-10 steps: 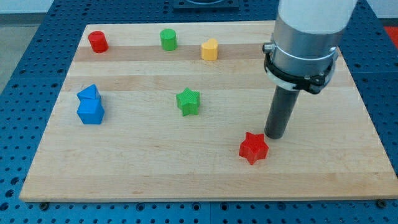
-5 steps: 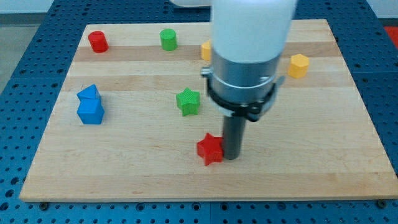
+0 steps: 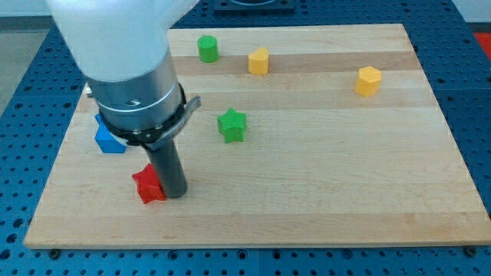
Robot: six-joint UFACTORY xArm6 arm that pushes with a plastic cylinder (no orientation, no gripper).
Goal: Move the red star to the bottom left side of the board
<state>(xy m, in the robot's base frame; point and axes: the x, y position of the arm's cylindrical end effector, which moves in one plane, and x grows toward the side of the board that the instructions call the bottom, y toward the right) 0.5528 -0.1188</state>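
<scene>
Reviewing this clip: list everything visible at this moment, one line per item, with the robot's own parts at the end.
red star: 1, red, lower left of the board, touching my tip on its left side
green star: 1, green, middle of the board
green cylinder: 1, green, near the top edge
yellow blocks: 2, yellow, one right of the green cylinder, one toward the upper right
blue block: 1 visible, blue, left side, largely hidden by the arm
board: 1, pale wood, on a blue perforated table
my tip: dark rod, right of the red star
</scene>
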